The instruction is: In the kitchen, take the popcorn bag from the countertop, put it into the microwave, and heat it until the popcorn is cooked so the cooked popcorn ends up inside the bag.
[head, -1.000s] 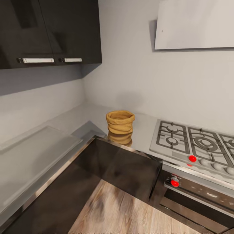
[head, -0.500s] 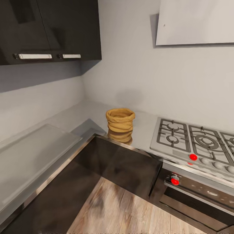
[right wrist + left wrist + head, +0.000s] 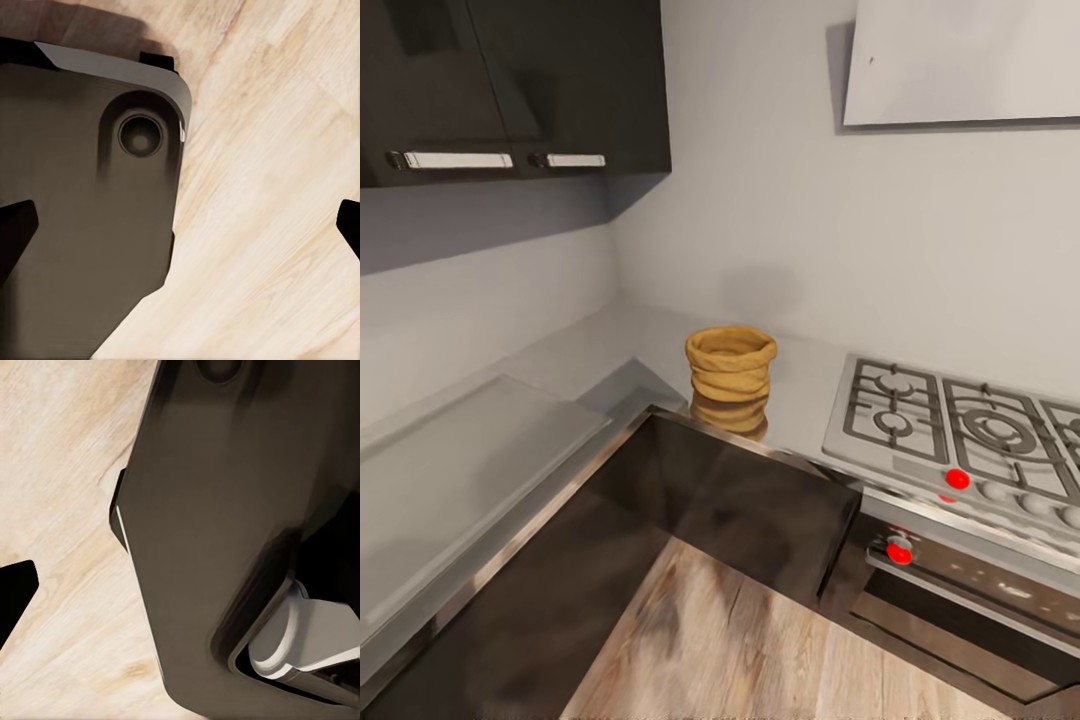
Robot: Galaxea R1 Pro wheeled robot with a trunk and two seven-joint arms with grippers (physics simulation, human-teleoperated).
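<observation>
A: Kitchen corner, head cam. Where's the bag?

B: Bag stands upright on the counter, near the inner corner where the two runs meet, close to the front edge. Tan, wrinkled, rolled rim up top. Its reflection shows on the glossy steel beneath it.

A: What's beside it?

B: Gas hob to the right, apart from the bag w/ bare counter between. Red knob on the hob's front strip, a second red knob lower on the oven front. Dark cabinet fronts under the counter, wood floor below.

A: Left side?

B: A pale flat slab lies on the left run of counter. Dark wall cabinets above, two pale handles along their lower edge. Grey wall behind; a light panel hangs over the hob.

A: Contents of the bag?

B: Can't tell; the mouth is open but the bottom is hidden at the camera's angle.

A: Grippers?

B: Left wrist cam: one dark fingertip at the frame's edge, over pale wood floor and the robot's dark base w/ a white part at its rim. Can't tell if the left gripper is released or clenched. Right wrist cam: two dark fingertips, one at each side of the frame, set wide apart, so the right gripper is released w/ nothing in it; floor and dark base lie beyond.
</observation>
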